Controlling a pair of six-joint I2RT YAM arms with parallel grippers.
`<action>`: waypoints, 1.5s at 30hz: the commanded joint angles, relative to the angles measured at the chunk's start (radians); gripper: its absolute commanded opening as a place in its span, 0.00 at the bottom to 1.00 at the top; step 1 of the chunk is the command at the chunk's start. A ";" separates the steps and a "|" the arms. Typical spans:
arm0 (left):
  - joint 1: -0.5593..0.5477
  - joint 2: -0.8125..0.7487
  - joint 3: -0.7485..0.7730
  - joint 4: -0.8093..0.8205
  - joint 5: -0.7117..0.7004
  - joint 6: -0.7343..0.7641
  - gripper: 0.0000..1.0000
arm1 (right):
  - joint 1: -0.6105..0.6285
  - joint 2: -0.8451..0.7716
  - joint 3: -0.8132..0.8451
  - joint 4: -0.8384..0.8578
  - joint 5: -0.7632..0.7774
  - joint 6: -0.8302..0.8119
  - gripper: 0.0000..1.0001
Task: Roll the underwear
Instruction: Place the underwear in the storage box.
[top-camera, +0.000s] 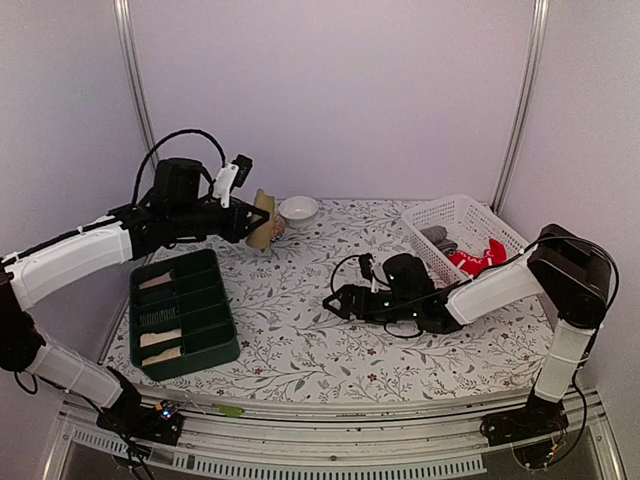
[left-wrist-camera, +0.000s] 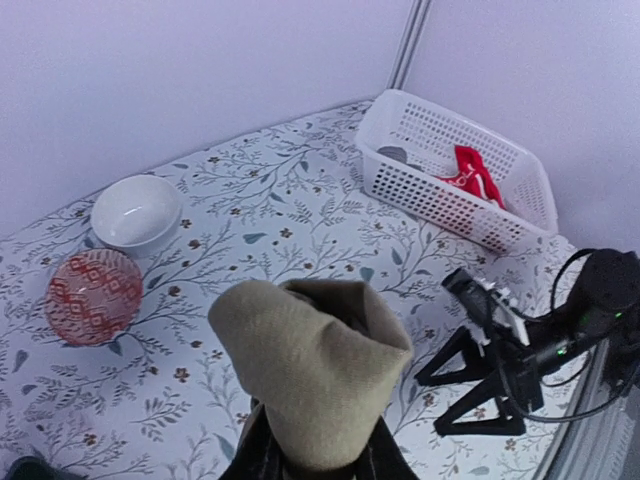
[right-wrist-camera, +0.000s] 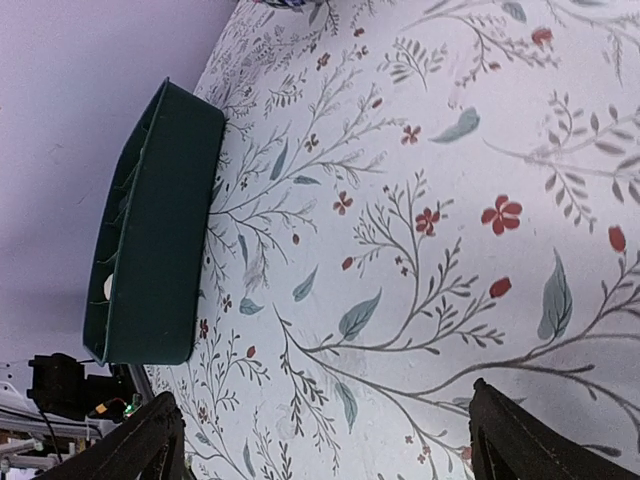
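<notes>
The left hand (top-camera: 250, 222) is clamped on the khaki roll (left-wrist-camera: 310, 385). Its two fingers (left-wrist-camera: 262, 450) press the roll's lower end, and the rounded top stands free above them. Hand and roll are raised over the far-left part of the surface (top-camera: 290, 340). They sit just past the far short edge of the green tray (top-camera: 185, 312) and close to the back wall. Just beside the roll lies the red-patterned bowl (left-wrist-camera: 95, 295), with the white bowl (left-wrist-camera: 137, 210) next to it.

The right hand (right-wrist-camera: 330, 440) is low over the middle of the surface with its fingers wide apart and nothing between them. In its wrist view only bare flowered cloth lies ahead, as far as the tray's long wall, which is well apart from the fingertips.

The tray lies along the left edge. Pale rolls (top-camera: 160, 337) sit in its compartments, and something dark sits in a middle one. At the far right corner, near the side wall, the white basket (top-camera: 460, 225) holds a red garment (top-camera: 478, 260) and a grey garment (top-camera: 437, 237). The widest open stretch lies between tray and basket, in front of the right hand.
</notes>
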 joint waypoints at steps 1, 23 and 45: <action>0.129 -0.032 0.076 -0.261 0.082 0.283 0.00 | -0.008 -0.117 0.125 -0.292 0.059 -0.277 0.99; 0.333 0.313 0.411 -0.829 -0.017 0.907 0.00 | -0.251 -0.278 0.278 -0.476 -0.151 -0.550 0.99; 0.452 0.532 0.443 -0.697 -0.324 1.116 0.00 | -0.348 -0.189 0.317 -0.488 -0.298 -0.499 0.99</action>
